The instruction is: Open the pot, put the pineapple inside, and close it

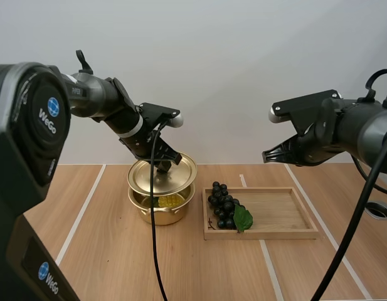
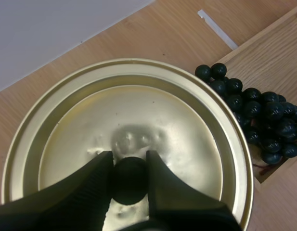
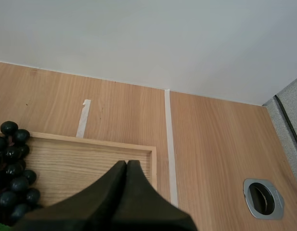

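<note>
Light wooden table (image 1: 105,251), crossed by white tape lines, is seen before a plain pale wall. At the left, the left gripper (image 1: 163,164) is closed on the black knob (image 2: 129,180) of the gold lid (image 1: 162,177), with the knob pinched between the two ribbed fingers (image 2: 93,180). The lid is held tilted, its upper face turned toward the arms' bases. Directly beneath this gripper stands the gold pot (image 1: 160,213), and the lid is raised enough that the pot's inside is exposed at the near side. Whether the lid's far edge touches the rim cannot be told. The pineapple (image 1: 168,200) is seen inside the pot, below the gripped lid, as a yellow bumpy patch.

Just to the right of the left gripper, and lower, a bunch of dark grapes (image 1: 223,210) with a green leaf (image 1: 243,218) is laid at the left end of a wooden tray (image 1: 287,216), which lies just beside the pot.

Farther right, the right gripper (image 1: 268,157) is held in the air with its fingers pressed together on nothing. The tray's far right corner lies under its tips. A round metal grommet (image 3: 263,197) is set in the table to its right.
</note>
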